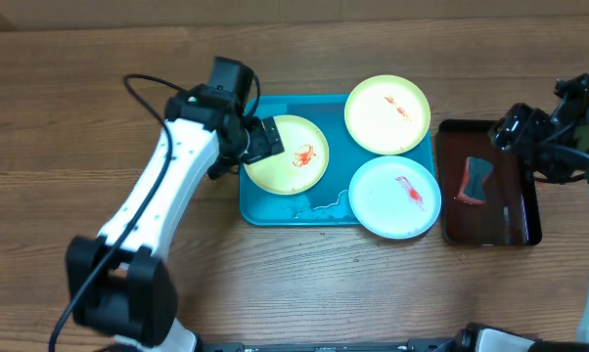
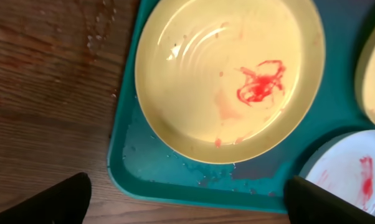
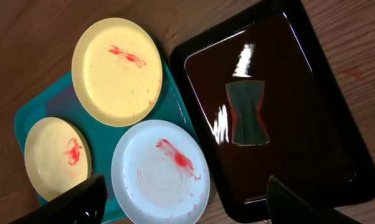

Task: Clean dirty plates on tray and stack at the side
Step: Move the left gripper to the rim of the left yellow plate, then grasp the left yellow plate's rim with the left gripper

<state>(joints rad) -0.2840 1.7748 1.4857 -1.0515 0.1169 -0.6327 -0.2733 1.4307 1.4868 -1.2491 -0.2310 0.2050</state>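
Observation:
The turquoise tray holds three plates smeared with red sauce. They are a yellow-green plate at the left, a yellow-green plate at the back right and a white-bluish plate at the front right. My left gripper is open and empty above the left plate's left rim. In the left wrist view its fingers frame the tray's edge below that plate. My right gripper is open and empty above the dark tray. In the right wrist view the white-bluish plate is also seen.
A dark brown-black tray lies right of the turquoise tray. It holds a grey-and-red sponge-like pad, also seen in the right wrist view. Water droplets lie on the wood table left of the turquoise tray.

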